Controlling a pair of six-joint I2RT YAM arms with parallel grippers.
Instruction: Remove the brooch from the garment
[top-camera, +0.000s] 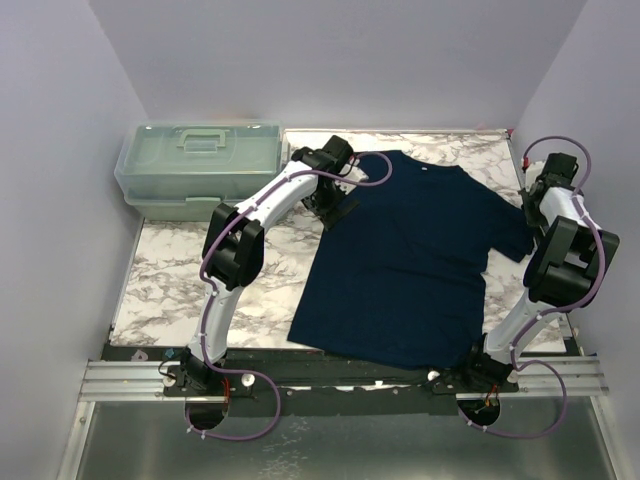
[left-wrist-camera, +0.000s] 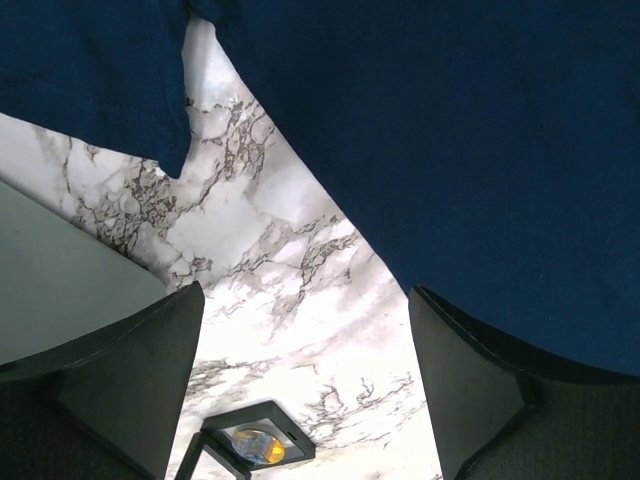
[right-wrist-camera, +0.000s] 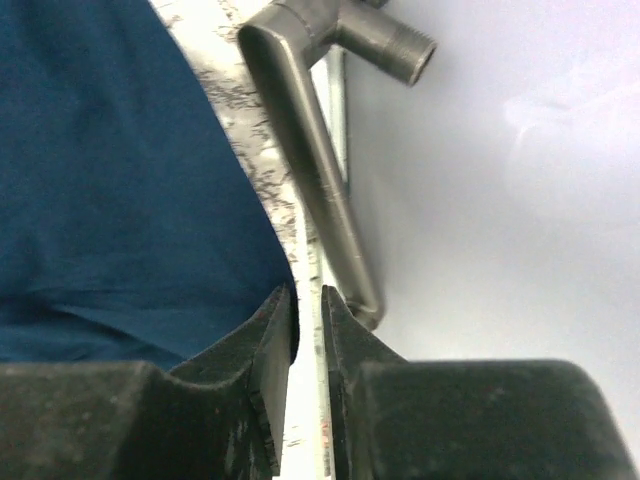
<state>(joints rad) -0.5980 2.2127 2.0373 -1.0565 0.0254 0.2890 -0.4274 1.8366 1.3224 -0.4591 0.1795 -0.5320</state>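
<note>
garment (top-camera: 410, 260): one sleeve partly under the left arm (top-camera: 265, 205), the other behind the right arm (top-camera: 565, 240); cropped in both wrist views.
brooch (left-wrist-camera: 258, 443): small blurred disc; hidden from above by the left arm.
black frame (left-wrist-camera: 235, 417): cut by bottom edge.
right gripper (right-wrist-camera: 308, 300): jaws pinch no fabric.

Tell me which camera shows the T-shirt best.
Top external: almost the whole T-shirt lies spread flat, collar and sleeves visible. Left wrist shows only a sleeve and part of the body; right wrist only a patch of fabric by its edge.
</note>
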